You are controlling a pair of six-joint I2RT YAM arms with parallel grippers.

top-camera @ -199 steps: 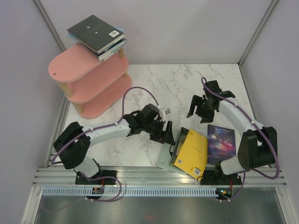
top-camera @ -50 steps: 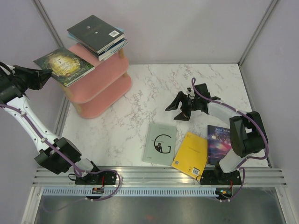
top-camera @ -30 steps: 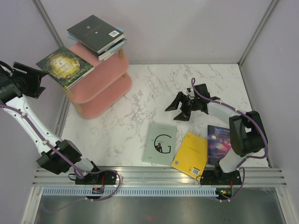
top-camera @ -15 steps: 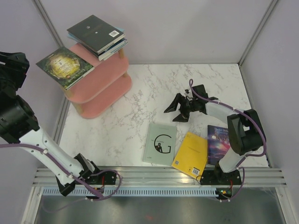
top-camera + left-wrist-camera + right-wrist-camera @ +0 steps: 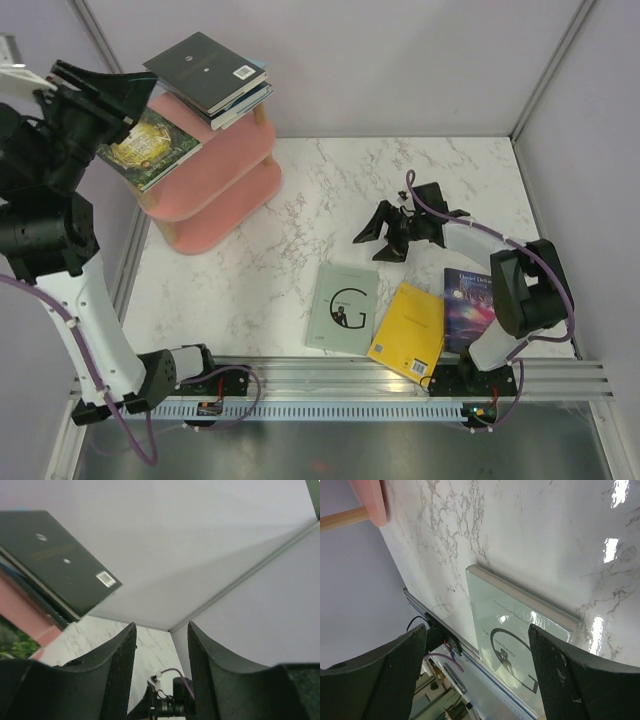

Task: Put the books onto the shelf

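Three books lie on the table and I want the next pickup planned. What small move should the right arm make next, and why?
Probably lower the right gripper onto the near edge of the grey-green book. Its jaws stand open and empty, and the right wrist view shows that book lying flat straight ahead of them. The left gripper is up by the shelf, far from it.

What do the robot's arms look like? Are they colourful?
The left arm and right arm have white tube-like shells with chunky black joints. A thin purple cable runs along each. The left gripper and right gripper are black, each with two broad curved fingers.
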